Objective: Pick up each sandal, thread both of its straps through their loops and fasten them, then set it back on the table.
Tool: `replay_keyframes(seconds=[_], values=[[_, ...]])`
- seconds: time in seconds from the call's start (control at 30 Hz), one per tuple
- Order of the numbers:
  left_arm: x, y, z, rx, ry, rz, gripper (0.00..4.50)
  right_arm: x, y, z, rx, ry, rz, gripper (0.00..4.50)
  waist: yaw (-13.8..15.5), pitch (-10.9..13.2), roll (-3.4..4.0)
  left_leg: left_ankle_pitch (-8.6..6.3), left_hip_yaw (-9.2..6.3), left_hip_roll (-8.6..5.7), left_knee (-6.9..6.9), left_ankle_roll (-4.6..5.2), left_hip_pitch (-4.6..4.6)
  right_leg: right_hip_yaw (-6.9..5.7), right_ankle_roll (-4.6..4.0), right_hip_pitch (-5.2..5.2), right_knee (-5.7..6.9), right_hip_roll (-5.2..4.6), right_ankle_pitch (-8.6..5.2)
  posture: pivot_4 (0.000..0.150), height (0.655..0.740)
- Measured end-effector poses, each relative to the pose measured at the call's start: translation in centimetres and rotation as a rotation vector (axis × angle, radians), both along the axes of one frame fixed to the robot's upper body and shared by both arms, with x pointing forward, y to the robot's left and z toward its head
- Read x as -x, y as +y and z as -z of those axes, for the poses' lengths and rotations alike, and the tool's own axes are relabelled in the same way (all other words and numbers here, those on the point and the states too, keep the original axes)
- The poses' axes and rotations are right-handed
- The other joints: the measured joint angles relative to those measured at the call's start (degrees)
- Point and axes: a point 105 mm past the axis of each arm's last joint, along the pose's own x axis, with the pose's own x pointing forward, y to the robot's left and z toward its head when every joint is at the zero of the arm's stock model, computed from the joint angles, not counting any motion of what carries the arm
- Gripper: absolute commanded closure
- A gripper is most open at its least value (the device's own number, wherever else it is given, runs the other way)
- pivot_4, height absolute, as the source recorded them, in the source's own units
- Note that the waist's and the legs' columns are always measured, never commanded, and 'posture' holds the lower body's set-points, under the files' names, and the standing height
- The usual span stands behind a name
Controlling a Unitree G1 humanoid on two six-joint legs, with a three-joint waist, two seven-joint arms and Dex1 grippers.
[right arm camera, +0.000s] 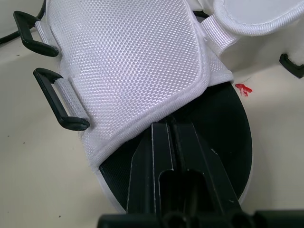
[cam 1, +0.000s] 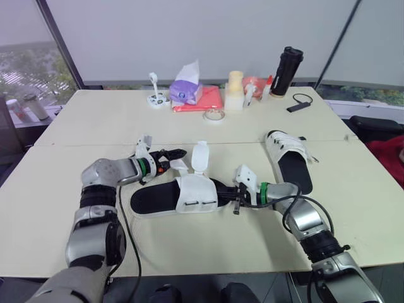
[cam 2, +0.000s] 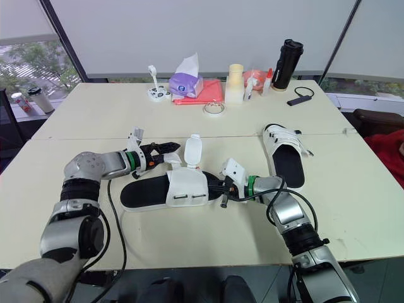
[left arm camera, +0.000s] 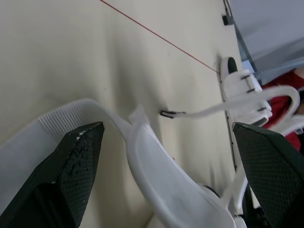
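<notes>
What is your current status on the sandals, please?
Left gripper open beside loose strap of near sandal. Right gripper shut, tips on its insole under the flap. Loops empty, sandal on table. Nothing blocking.

**Two silver-grey and black arms, each with a black two-fingered gripper**

Left arm [cam 1: 101, 183], lower left of the frame, and right arm [cam 1: 307, 219], lower right: rounded brushed-metal shells alternate with black ribbed joint collars. Each wrist has a green ring [cam 1: 264, 188] and a white angular bracket [cam 1: 246, 175]. A loose black cable [cam 1: 124, 235] runs along each arm. The left gripper [left arm camera: 166, 126] has stippled, wedge-shaped fingers [left arm camera: 78, 164]. The right gripper [right arm camera: 172, 127] has smooth, straight-edged bars.
</notes>
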Motion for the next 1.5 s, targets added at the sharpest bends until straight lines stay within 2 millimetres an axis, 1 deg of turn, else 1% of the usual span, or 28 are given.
replay_keyframes(seconds=[0.03, 0.07, 0.13, 0.17, 0.2, 0.27, 0.37, 0.47, 0.57, 0.63, 0.7, 0.83, 0.93, 1.07, 1.13, 1.2, 1.33, 1.4, 1.5], values=[[-0.1, 0.0, 0.2, 0.007, 0.008, -0.001, 0.55, 0.0, 0.0, 0.0, 0.000, 0.000, 0.001, 4.50, 0.01, 0.00, 0.00, 0.00, 0.00, 0.00, 0.00, 0.00, 0.00, 0.00, 0.00, 0.00, 0.00, 0.00, 0.00, 0.150, 0.7400], [-0.2, 0.1, 0.4, 0.009, 0.018, -0.006, 0.94, 0.0, 0.0, 0.0, -0.001, -0.001, 0.003, 4.50, 0.01, 0.00, 0.00, 0.00, 0.00, 0.00, -0.01, 0.00, 0.00, 0.00, 0.00, 0.00, 0.00, -0.01, 0.00, 0.150, 0.7400], [-0.2, 0.1, 0.8, 0.021, 0.044, -0.010, 1.89, 0.0, 0.0, 0.0, -0.001, -0.003, 0.007, 4.50, 0.03, 0.00, 0.00, 0.00, 0.00, 0.00, -0.01, 0.00, 0.00, 0.00, 0.00, -0.01, 0.00, -0.01, 0.00, 0.150, 0.7400], [-0.2, 0.1, 0.9, 0.030, 0.050, -0.014, 2.43, 0.0, 0.0, 0.0, -0.001, -0.004, 0.008, 4.50, 0.02, 0.00, 0.00, 0.00, 0.00, 0.00, -0.01, -0.01, 0.00, 0.00, 0.00, -0.01, 0.00, -0.01, 0.00, 0.150, 0.7400], [-0.2, 0.2, 0.9, 0.037, 0.052, -0.015, 2.97, 0.0, 0.0, 0.0, -0.002, -0.004, 0.009, 4.50, 0.01, 0.00, 0.00, 0.00, 0.00, 0.00, -0.01, -0.01, 0.00, 0.00, 0.00, -0.02, 0.00, -0.02, 0.00, 0.150, 0.7400], [-0.2, 0.4, 0.5, 0.043, 0.042, -0.010, 3.90, 0.0, 0.0, 0.0, -0.002, -0.005, 0.011, 4.50, -0.01, 0.00, 0.00, -0.01, 0.00, 0.00, -0.01, -0.01, 0.00, 0.00, 0.00, -0.02, 0.00, -0.02, 0.00, 0.150, 0.7400], [0.4, 1.1, -0.8, 0.081, 0.000, 0.018, 3.90, 0.0, 0.0, 0.0, -0.005, -0.008, 0.015, 4.50, -0.09, 0.00, 0.00, -0.01, 0.00, 0.01, -0.04, -0.02, -0.01, 0.01, 0.00, -0.05, 0.00, -0.03, 0.00, 0.150, 0.7400], [0.9, 2.3, -2.2, 0.135, -0.036, 0.009, 3.90, 0.1, 0.1, 0.0, -0.008, -0.008, 0.021, 4.50, -0.02, 0.00, 0.00, -0.01, 0.00, 0.01, -0.06, -0.03, -0.01, 0.01, 0.00, -0.05, 0.00, -0.06, 0.00, 0.150, 0.7400], [1.4, 3.1, -2.7, 0.173, -0.045, -0.006, 3.12, 0.1, 0.1, 0.1, -0.010, -0.008, 0.025, 4.50, -0.03, 0.00, 0.00, -0.01, 0.00, 0.01, -0.06, -0.04, -0.01, 0.01, 0.00, -0.04, -0.01, -0.09, 0.00, 0.150, 0.7400], [2.0, 3.4, -2.7, 0.204, -0.045, -0.001, 1.99, 0.1, 0.1, 0.1, -0.013, -0.009, 0.025, 4.50, -0.06, 0.00, 0.00, -0.01, 0.00, 0.01, -0.06, -0.04, -0.01, 0.02, 0.00, -0.05, -0.01, -0.09, 0.00, 0.150, 0.7400], [2.3, 3.4, -2.7, 0.208, -0.043, -0.001, 1.16, 0.1, 0.1, 0.1, -0.013, -0.011, 0.026, 4.50, -0.03, 0.00, 0.00, -0.01, -0.01, 0.01, -0.06, -0.04, -0.01, 0.03, 0.00, -0.04, -0.01, -0.09, 0.00, 0.150, 0.7400], [2.3, 3.1, -2.4, 0.198, -0.022, -0.014, 1.16, 0.1, 0.2, 0.1, -0.019, -0.013, 0.029, 4.50, -0.09, 0.00, 0.00, -0.01, -0.01, 0.01, -0.06, -0.05, 0.00, 0.03, 0.00, -0.05, -0.02, -0.10, 0.00, 0.150, 0.7400], [2.4, 3.4, -1.8, 0.196, 0.023, -0.046, 1.16, 0.1, 0.3, 0.1, -0.021, -0.014, 0.027, 4.50, -0.14, 0.00, 0.00, -0.01, -0.01, 0.01, -0.11, -0.05, 0.00, 0.03, -0.01, -0.10, -0.02, -0.09, 0.00, 0.150, 0.7400], [3.1, 4.0, -0.8, 0.197, 0.071, -0.063, 1.16, 0.1, 0.2, 0.2, -0.022, -0.015, 0.030, 4.50, -0.12, 0.00, 0.00, -0.01, 0.00, 0.01, -0.12, -0.06, 0.01, 0.03, -0.01, -0.08, -0.03, -0.10, 0.01, 0.150, 0.7400], [3.3, 3.9, -0.2, 0.198, 0.093, -0.066, 1.16, 0.0, 0.2, 0.2, -0.023, -0.017, 0.035, 4.50, 0.03, 0.00, -0.01, 0.00, -0.01, 0.01, -0.13, -0.09, 0.01, 0.02, -0.01, -0.07, -0.03, -0.11, 0.01, 0.150, 0.7400], [3.2, 3.4, 0.0, 0.208, 0.097, -0.061, 1.16, 0.0, 0.2, 0.2, -0.023, -0.017, 0.037, 4.50, 0.06, 0.01, -0.01, 0.00, -0.01, 0.00, -0.13, -0.10, 0.01, 0.02, -0.01, -0.04, -0.06, -0.12, 0.01, 0.150, 0.7400], [2.3, 1.3, 0.6, 0.247, 0.120, -0.044, 1.16, 0.0, 0.3, 0.2, -0.027, -0.020, 0.037, 4.50, 0.02, 0.00, -0.02, 0.01, 0.00, -0.01, -0.15, -0.12, 0.01, 0.00, -0.01, -0.04, -0.08, -0.12, 0.01, 0.150, 0.7400], [1.4, 0.4, 0.8, 0.262, 0.124, -0.049, 1.16, 0.0, 0.4, 0.2, -0.032, -0.019, 0.035, 4.50, -0.13, 0.01, -0.03, 0.05, 0.02, -0.01, -0.23, -0.19, 0.03, -0.01, -0.02, -0.08, -0.09, -0.09, 0.01, 0.150, 0.7400], [-0.2, -0.2, 0.6, 0.282, 0.098, -0.088, 1.16, 0.0, 0.5, 0.2, -0.035, -0.021, 0.035, 4.50, -0.11, 0.01, -0.04, 0.08, 0.04, -0.01, -0.32, -0.23, 0.04, -0.01, -0.02, -0.12, -0.10, -0.07, 0.01, 0.150, 0.7400]])
